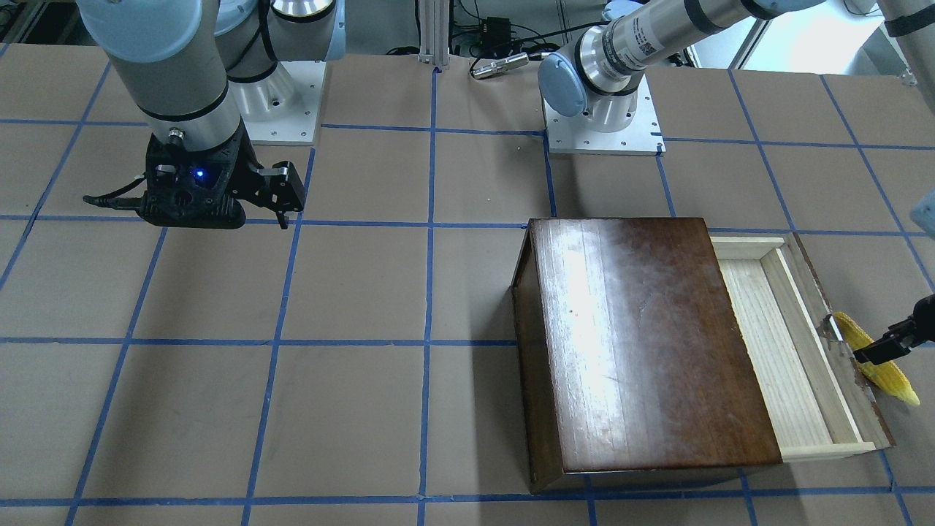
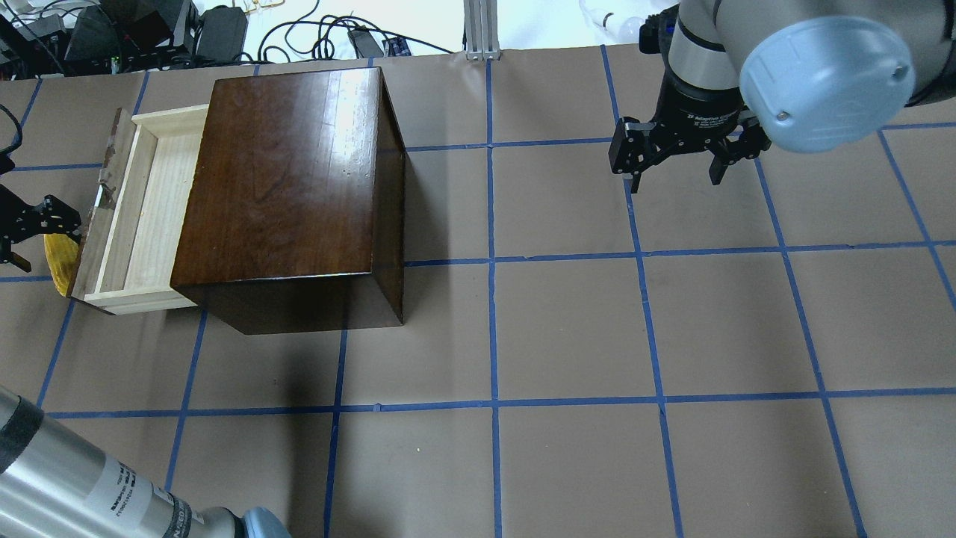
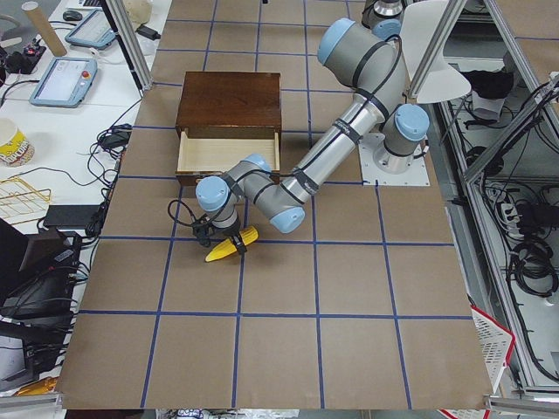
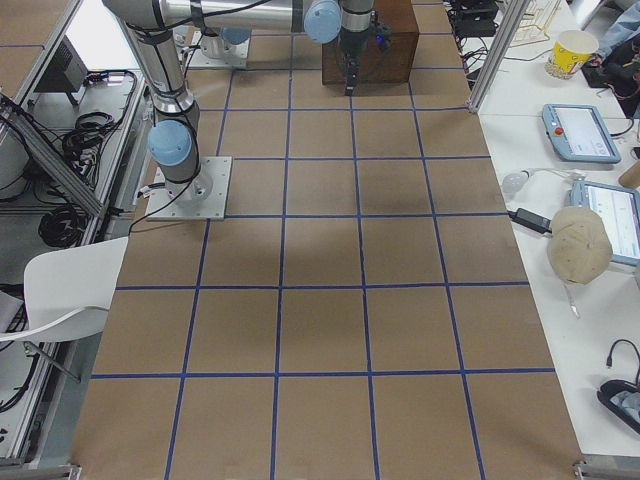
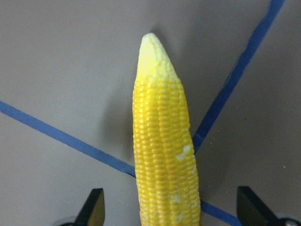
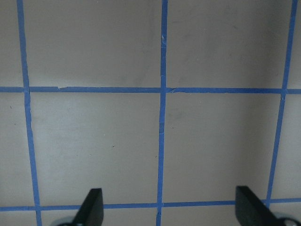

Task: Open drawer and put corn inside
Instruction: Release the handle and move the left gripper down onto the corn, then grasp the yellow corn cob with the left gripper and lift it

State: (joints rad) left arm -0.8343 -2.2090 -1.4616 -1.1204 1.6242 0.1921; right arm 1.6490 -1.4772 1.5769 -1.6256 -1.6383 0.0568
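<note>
The drawer [image 1: 774, 351] is pulled out of the dark-brown box [image 1: 643, 336]; its pale-wood tray [image 2: 142, 217] is empty. The yellow corn [image 5: 162, 141] lies on the table just outside the drawer's front panel, also seen from overhead [image 2: 58, 258] and from the front [image 1: 895, 383]. My left gripper [image 5: 171, 209] is open and straddles the corn's thick end, fingers apart from it; it shows at the overhead view's left edge [image 2: 37, 237]. My right gripper [image 2: 676, 168] is open and empty, hanging over bare table far from the box.
The box [image 2: 291, 172] stands on the robot's left half of the brown, blue-taped table [image 2: 567, 329]. The arm bases [image 1: 603, 124] are bolted at the robot's edge. Cables and gear [image 2: 149, 33] lie beyond the far edge.
</note>
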